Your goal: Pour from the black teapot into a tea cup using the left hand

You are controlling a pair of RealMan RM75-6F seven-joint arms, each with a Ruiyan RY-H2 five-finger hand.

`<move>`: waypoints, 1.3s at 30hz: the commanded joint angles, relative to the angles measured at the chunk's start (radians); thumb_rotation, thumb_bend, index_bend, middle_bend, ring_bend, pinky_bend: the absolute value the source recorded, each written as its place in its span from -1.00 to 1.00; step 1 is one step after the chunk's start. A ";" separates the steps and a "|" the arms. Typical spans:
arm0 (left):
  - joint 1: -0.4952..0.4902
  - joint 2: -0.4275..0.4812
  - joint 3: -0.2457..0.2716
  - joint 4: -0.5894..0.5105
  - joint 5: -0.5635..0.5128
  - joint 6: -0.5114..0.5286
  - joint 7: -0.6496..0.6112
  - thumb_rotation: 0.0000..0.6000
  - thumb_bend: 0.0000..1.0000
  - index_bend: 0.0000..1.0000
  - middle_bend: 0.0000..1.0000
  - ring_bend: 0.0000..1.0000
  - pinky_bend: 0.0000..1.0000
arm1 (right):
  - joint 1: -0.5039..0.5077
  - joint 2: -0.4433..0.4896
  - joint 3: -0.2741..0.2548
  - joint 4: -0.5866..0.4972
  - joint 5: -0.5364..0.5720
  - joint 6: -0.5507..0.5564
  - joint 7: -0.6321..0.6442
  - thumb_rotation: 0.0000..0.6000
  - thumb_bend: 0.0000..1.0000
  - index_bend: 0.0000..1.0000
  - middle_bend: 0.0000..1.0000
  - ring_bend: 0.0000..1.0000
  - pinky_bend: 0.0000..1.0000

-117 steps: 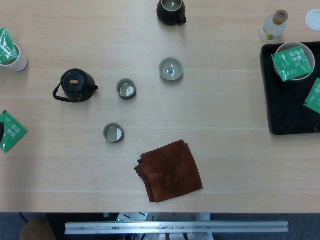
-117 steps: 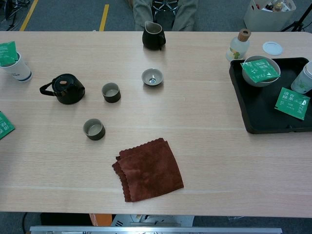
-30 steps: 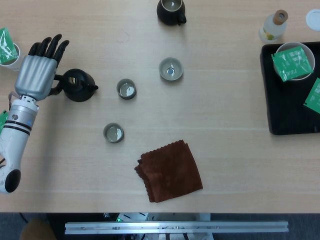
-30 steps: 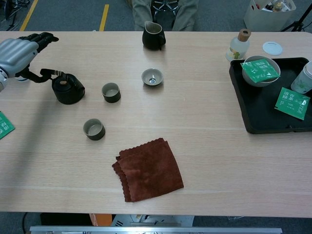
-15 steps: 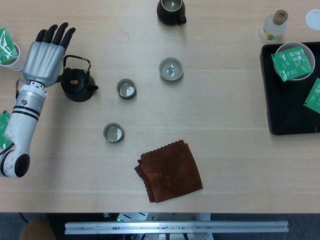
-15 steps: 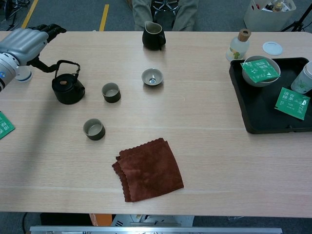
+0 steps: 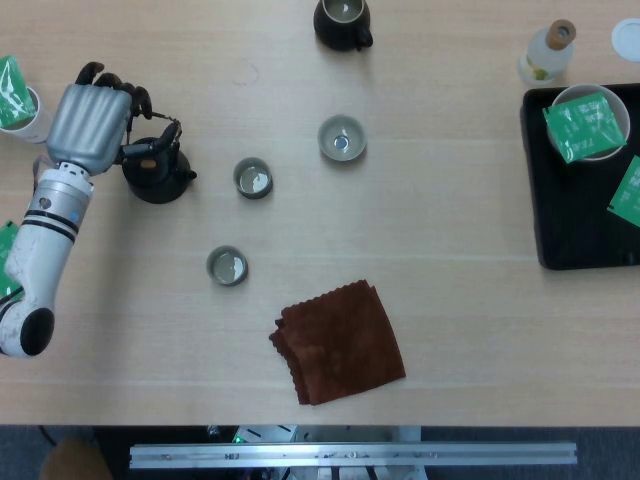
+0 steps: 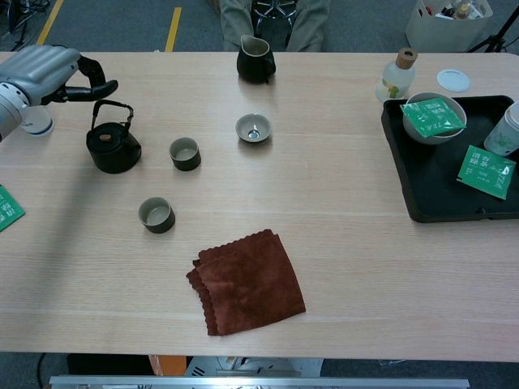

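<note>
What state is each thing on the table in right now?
black teapot: upright on the table, lid on, handle raised
left hand: above the teapot, fingers curled by the handle; grip unclear
dark cup by the teapot: upright
nearer dark cup: upright
pale bowl cup: upright
brown cloth: folded, flat
black pitcher: upright, no lid
bottle: upright, stoppered
</note>
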 commanded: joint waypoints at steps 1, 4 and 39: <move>-0.016 -0.022 0.002 0.022 -0.005 -0.013 -0.003 -1.00 -0.54 -0.11 -0.10 -0.44 -0.74 | -0.003 0.002 0.000 0.001 0.004 0.002 0.002 1.00 -0.85 -0.36 -0.24 -0.58 -0.53; -0.033 -0.043 0.000 0.045 -0.021 -0.029 0.013 -1.00 -0.55 -0.18 -0.13 -0.45 -0.75 | -0.005 0.002 -0.001 0.005 0.007 0.002 0.005 1.00 -0.85 -0.36 -0.24 -0.58 -0.53; -0.139 -0.207 -0.002 0.267 -0.252 -0.134 0.227 -1.00 -0.59 -0.23 -0.09 -0.46 -0.80 | -0.007 -0.002 0.003 0.041 0.026 -0.013 0.036 1.00 -0.85 -0.36 -0.24 -0.58 -0.53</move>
